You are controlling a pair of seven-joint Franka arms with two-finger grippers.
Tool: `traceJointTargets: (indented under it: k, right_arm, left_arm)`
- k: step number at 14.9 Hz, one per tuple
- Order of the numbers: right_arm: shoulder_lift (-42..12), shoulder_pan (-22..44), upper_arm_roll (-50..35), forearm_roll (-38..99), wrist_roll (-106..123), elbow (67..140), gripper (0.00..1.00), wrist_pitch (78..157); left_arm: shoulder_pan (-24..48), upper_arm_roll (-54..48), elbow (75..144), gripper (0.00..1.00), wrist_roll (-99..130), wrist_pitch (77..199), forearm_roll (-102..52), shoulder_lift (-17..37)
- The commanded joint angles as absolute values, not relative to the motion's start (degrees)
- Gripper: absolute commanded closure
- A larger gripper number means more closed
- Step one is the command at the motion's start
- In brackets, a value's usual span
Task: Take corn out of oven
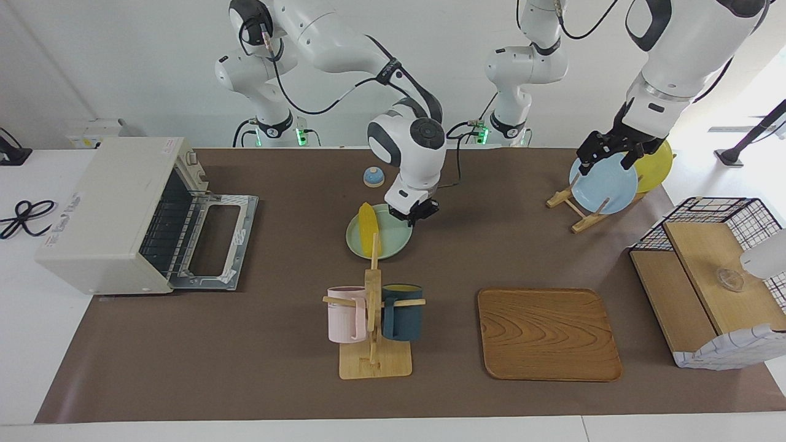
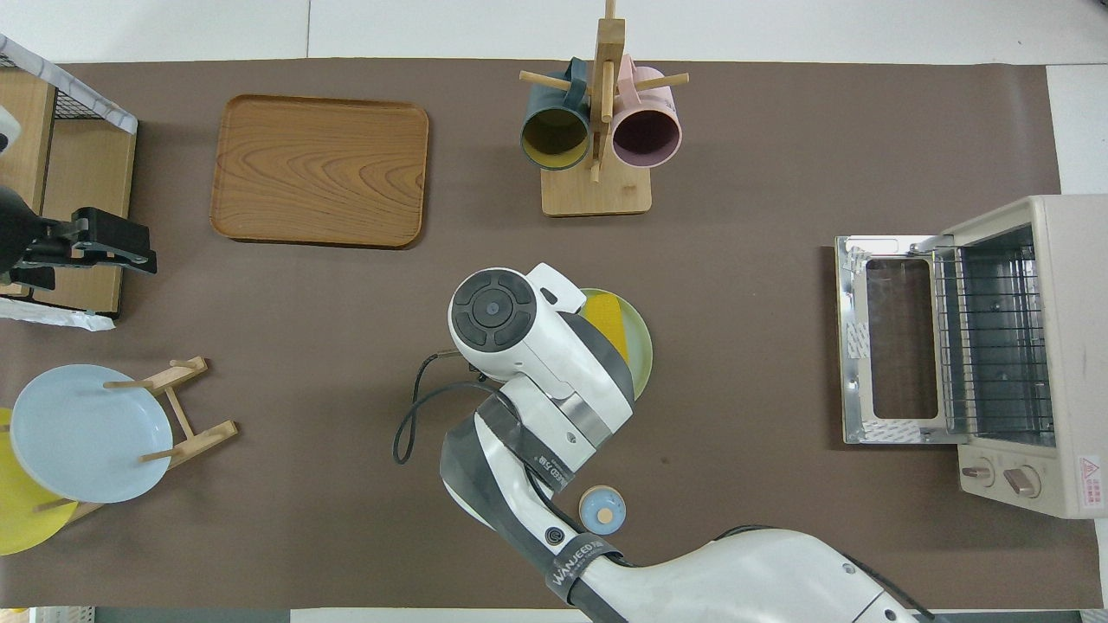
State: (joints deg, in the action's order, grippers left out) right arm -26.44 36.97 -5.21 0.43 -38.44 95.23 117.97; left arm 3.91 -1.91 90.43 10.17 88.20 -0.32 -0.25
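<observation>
The yellow corn (image 1: 368, 228) (image 2: 608, 320) lies on a pale green plate (image 1: 396, 239) (image 2: 639, 346) at the middle of the table, just nearer the robots than the mug rack. My right gripper (image 1: 414, 215) is at the plate's rim, on the side toward the left arm's end; in the overhead view its wrist hides it. The cream oven (image 1: 110, 209) (image 2: 1065, 346) stands at the right arm's end with its door (image 1: 215, 239) folded down and its wire rack bare. My left gripper (image 1: 605, 155) (image 2: 121, 251) waits open and raised at the left arm's end.
A wooden mug rack (image 1: 373, 307) with a pink and a dark mug stands beside the plate. A wooden tray (image 1: 548, 334), a small blue bell (image 1: 373, 177), a plate rack with a blue plate (image 1: 605, 184) and a yellow plate (image 1: 654, 166), and a wire basket (image 1: 712, 276) also occupy the table.
</observation>
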Motion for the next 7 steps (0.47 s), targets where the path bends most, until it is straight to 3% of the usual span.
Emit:
traceJointTargets:
  k: [1,3,7]
  right_arm:
    - [-24.2,36.5,-5.5,2.1,-39.4,96.1,0.48,119.0]
    - [-21.5,34.6,-5.5,2.1,-38.9,95.2,0.41,117.4]
    - [-14.5,26.0,-5.4,2.1,-32.2,98.5,0.43,107.7]
  left_arm:
    - [3.3,-2.4,90.6,0.0,9.5,89.1,0.5,-0.2]
    - [3.3,-2.4,90.7,0.0,9.4,89.5,0.5,-0.2]
    - [4.0,-2.5,94.1,0.0,9.6,92.9,0.4,-1.5]
